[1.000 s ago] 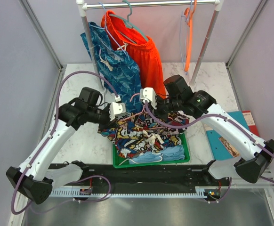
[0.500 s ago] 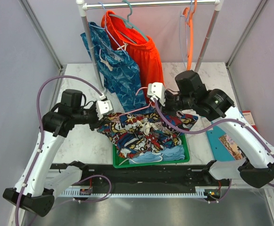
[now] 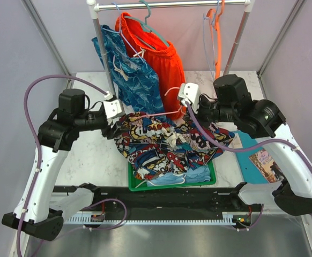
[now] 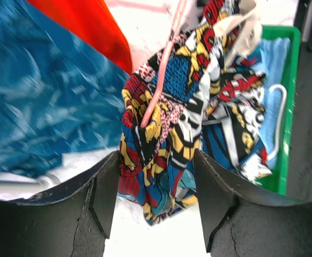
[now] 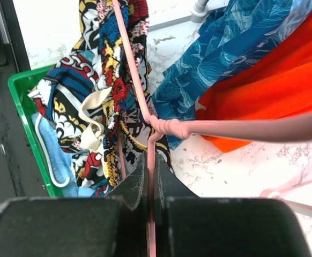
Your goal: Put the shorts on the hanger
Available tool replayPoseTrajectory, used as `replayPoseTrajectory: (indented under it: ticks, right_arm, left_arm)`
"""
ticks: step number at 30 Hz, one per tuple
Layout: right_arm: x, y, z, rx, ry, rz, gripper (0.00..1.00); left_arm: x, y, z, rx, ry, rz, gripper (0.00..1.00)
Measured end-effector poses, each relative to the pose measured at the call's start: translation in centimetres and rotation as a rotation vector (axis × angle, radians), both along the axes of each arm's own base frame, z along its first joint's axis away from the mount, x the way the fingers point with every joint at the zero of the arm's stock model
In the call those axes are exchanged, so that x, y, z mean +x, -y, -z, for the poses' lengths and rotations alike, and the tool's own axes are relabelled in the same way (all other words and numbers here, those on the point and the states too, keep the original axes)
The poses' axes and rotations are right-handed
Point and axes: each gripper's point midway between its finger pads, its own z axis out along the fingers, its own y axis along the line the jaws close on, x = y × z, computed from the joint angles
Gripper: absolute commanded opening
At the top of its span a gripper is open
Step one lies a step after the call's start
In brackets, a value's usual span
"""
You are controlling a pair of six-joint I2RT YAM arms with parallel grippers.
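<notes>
The comic-print shorts (image 3: pixel 161 144) hang threaded on the thin pale pink hanger (image 3: pixel 153 114), their lower part bunched over the green tray (image 3: pixel 210 179). My right gripper (image 3: pixel 185 112) is shut on the hanger's wire (image 5: pixel 169 128) just below its twisted neck, and the wire runs straight between its fingers (image 5: pixel 151 176). The shorts (image 5: pixel 105 80) drape off the hanger's arm beyond it. My left gripper (image 3: pixel 118 130) stands open at the shorts' left end. In the left wrist view, the fabric (image 4: pixel 199 118) and the hanger rod (image 4: pixel 161 80) hang just past its parted fingers (image 4: pixel 155 198), touching neither.
Plain orange shorts (image 3: pixel 164 59) and blue patterned shorts (image 3: pixel 134 80) hang from the rack (image 3: pixel 105 53) right behind. Orange hangers (image 3: pixel 216 43) hang at the rail's right. A light blue cloth (image 3: pixel 191 175) lies in the tray. A teal board (image 3: pixel 258 160) lies at the right.
My left gripper has opened, let go of the shorts and risen. My right arm has carried the hanger up and to the right, lifting the shorts.
</notes>
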Motion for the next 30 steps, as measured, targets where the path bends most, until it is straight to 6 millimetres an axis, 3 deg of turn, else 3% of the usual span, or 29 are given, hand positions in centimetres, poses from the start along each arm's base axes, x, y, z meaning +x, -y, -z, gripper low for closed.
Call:
replayPoseTrajectory:
  ticks: [6,9,13,16,24,27,30]
  right_arm:
    - [-0.6,0.3,-0.7,0.025,-0.012,0.012,0.0]
    - [-1.0,0.6,-0.6,0.026,-0.009,0.007,0.0]
    - [-1.6,0.7,-0.9,0.037,-0.002,-0.013,0.0]
    - [-1.7,0.6,-0.8,0.036,-0.002,-0.022,0.0]
    - [-0.9,-0.5,-0.4,0.038,-0.01,-0.046,0.0]
    - [-0.5,-0.8,-0.2,0.037,-0.009,-0.044,0.0]
    - [0.0,-0.6,-0.4,0.032,0.008,-0.021,0.0]
  left_arm:
    - [1.4,1.1,-1.2,-0.021,0.057,0.019,0.64]
    - [2.2,1.5,-0.6,-0.013,0.038,0.025,0.57]
    - [2.4,2.4,0.4,0.005,0.017,0.062,0.33]
    - [1.6,3.5,0.7,0.017,0.026,0.114,0.27]
    - [0.7,6.2,0.2,0.032,0.041,0.201,0.3]
    - [1.1,6.0,0.4,0.05,0.045,0.18,0.52]
    - [1.7,5.4,0.4,0.066,0.056,0.139,0.62]
